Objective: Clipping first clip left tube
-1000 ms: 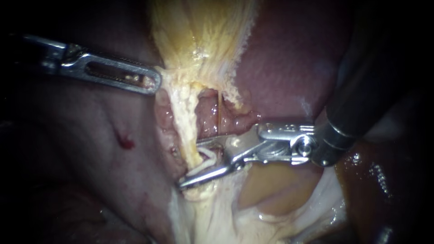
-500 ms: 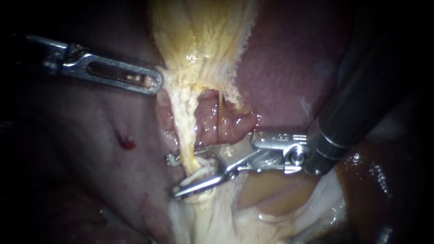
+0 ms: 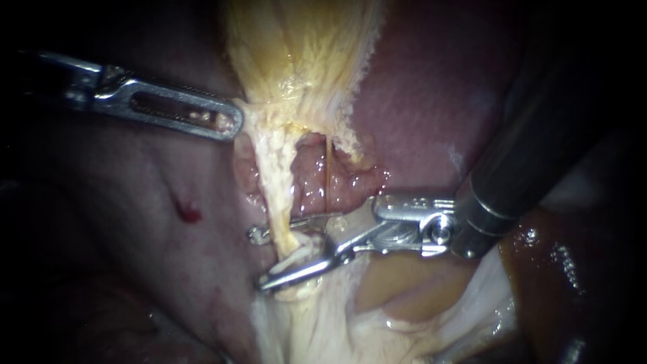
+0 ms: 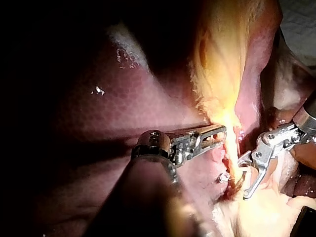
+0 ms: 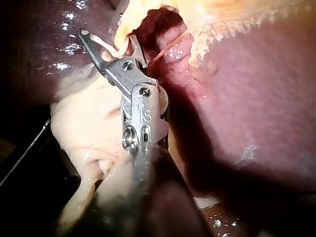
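The left tube, a pale frayed strand, runs down from the yellow gallbladder. My right instrument has come in from the upper right, and its jaws stand open astride the tube's lower end, both tips showing on its left side. A white clip sits between the jaws against the tube. The same jaws and clip show in the right wrist view. My left instrument is shut on the gallbladder's lower edge and holds it out to the left; the left wrist view shows this grip.
A thin orange-brown right tube runs just right of the left tube over pink tissue. Dark red liver lies behind and to both sides. Pale fatty tissue lies below the right instrument's jaws. A small red spot marks the tissue at left.
My right instrument has slid left, so its jaws now reach across the left tube and the upper tip shows beyond it. The gap between the jaws has narrowed slightly. The left instrument has held still.
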Robot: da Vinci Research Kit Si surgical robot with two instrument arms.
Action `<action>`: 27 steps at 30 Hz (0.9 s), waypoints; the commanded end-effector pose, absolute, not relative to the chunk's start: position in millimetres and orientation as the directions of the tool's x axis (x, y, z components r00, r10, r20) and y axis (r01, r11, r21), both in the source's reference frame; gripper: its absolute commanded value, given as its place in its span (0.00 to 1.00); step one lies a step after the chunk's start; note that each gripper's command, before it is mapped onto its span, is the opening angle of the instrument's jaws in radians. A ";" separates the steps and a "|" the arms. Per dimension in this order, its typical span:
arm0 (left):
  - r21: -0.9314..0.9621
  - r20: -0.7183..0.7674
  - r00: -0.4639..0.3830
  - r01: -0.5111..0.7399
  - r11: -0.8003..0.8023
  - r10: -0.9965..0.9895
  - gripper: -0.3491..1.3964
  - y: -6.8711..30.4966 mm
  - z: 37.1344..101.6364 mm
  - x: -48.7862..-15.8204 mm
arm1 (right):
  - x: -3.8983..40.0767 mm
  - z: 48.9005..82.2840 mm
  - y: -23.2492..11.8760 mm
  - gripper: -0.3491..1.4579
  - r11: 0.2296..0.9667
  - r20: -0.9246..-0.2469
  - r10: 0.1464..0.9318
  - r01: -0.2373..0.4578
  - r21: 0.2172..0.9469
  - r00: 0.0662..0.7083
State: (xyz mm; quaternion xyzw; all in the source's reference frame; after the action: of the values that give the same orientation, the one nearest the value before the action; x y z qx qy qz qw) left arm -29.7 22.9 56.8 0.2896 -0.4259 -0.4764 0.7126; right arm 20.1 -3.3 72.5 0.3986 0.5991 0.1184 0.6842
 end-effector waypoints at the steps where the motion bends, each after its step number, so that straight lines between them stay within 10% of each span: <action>1: 0.819 0.331 0.184 0.431 0.379 -0.925 0.00 22.9 56.8 -29.7 | 20.1 72.6 -3.5 0.46 0.650 -0.721 0.643 0.314 0.692 0.257; 27: 0.819 0.331 0.185 0.431 0.379 -0.925 0.00 22.9 56.9 -29.6 | 19.6 70.6 -6.3 0.47 0.625 -0.712 0.646 0.346 0.700 0.274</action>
State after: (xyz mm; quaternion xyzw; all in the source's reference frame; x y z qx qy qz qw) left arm -29.6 22.9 56.9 0.2904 -0.4258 -0.4756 0.7129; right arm 19.5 -6.5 70.4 0.4200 0.5928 0.1095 0.6784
